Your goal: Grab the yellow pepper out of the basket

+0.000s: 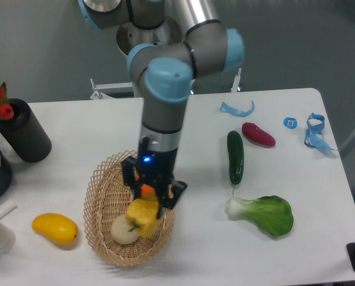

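The yellow pepper (144, 214) is a lobed bright yellow shape with a small green stem. It sits between the fingertips of my gripper (147, 201) over the wicker basket (102, 196). The gripper points down into the basket and is shut on the pepper's upper part. Whether the pepper still rests on the basket floor I cannot tell. A pale round onion-like ball (124, 231) lies in the basket, right by the pepper in the picture.
A smooth yellow mango-like fruit (55, 229) lies left of the basket. A cucumber (235, 157), a purple eggplant (258, 134) and a bok choy (264, 213) lie to the right. A black cylinder (23, 131) with red tulips stands at the left, blue tape scraps (237, 109) at the back.
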You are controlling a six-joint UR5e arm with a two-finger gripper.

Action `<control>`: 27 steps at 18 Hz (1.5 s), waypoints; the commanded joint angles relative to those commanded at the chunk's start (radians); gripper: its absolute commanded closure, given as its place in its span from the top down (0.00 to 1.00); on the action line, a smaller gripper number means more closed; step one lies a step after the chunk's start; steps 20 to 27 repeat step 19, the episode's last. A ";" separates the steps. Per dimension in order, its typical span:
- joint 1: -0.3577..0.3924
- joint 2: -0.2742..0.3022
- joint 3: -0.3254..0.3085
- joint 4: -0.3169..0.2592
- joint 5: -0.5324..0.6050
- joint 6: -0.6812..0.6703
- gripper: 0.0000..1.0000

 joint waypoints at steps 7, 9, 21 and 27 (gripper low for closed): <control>0.095 -0.045 0.066 0.000 -0.015 0.005 0.31; 0.104 -0.045 0.068 0.000 -0.032 0.003 0.31; 0.109 -0.032 0.059 0.002 -0.048 -0.003 0.31; 0.109 -0.032 0.059 0.002 -0.048 -0.003 0.31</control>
